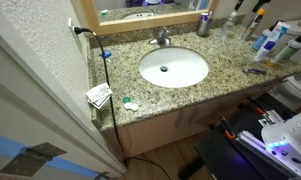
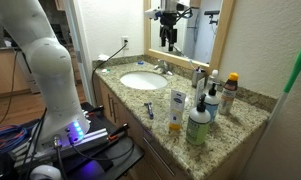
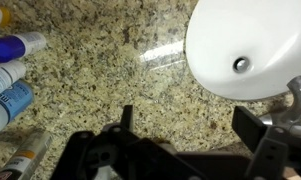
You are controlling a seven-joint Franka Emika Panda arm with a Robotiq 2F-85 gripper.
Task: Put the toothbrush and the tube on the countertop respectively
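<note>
In the wrist view, the sink (image 3: 230, 30) runs off the top and right edges, bottles (image 3: 15, 47) are cut by the left edge, and the dark gripper (image 3: 185, 125) is cut by the bottom edge. In an exterior view, items (image 1: 270, 45) crowded at the right end of the countertop (image 1: 120, 62) are too small to tell toothbrush from tube; a blurred door (image 1: 30, 90) fills the left.

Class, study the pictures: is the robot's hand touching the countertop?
Apart. In an exterior view the hand hangs high above the countertop, with a plain gap below its fingertips. The wrist view also shows the granite well below.
</note>
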